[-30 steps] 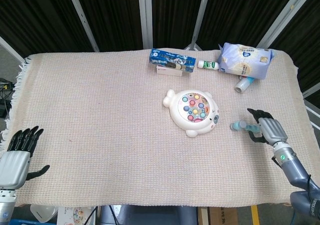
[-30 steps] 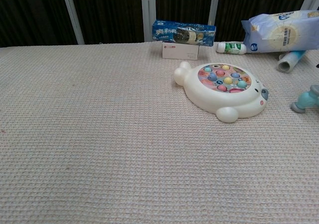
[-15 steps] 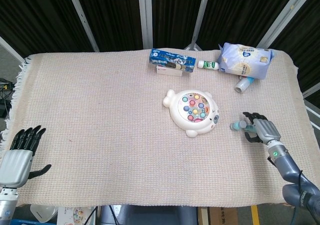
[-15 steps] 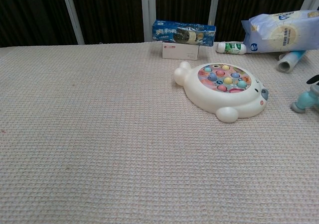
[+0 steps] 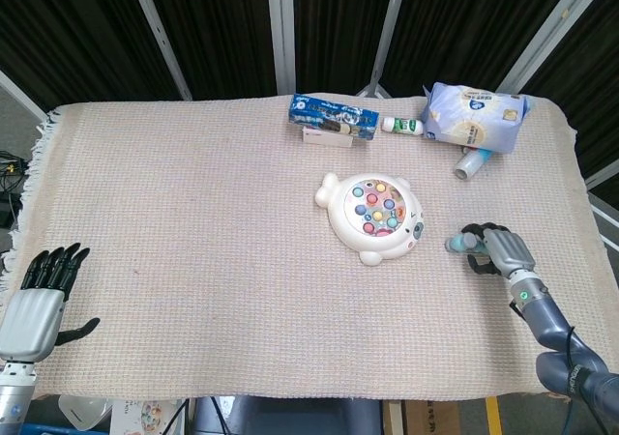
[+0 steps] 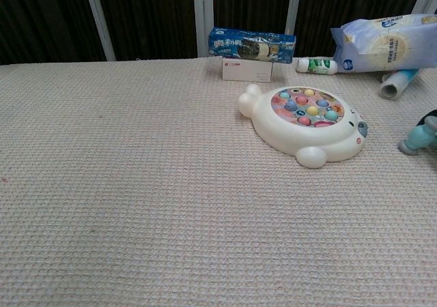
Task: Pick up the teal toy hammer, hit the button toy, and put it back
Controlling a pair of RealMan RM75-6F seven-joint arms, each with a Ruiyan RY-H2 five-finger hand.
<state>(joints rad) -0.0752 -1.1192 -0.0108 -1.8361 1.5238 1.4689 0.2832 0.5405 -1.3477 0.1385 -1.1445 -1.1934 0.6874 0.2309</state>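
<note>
The teal toy hammer lies on the cloth at the right, its head pointing toward the white button toy. My right hand is over the hammer's handle with its fingers curled around it. The handle is hidden under the hand. In the chest view the hammer's head shows at the right edge, beside the button toy, and only a dark fingertip of the right hand is visible. My left hand hovers at the front left table edge, fingers apart, holding nothing.
Along the back edge lie a blue snack pack on a small white box, a small bottle, a blue-and-white bag and a roll. The woven cloth covers the table.
My right hand has slid left along the hammer's handle and its fingers have curled in around it. The hammer, toy and left hand stay where they were.
</note>
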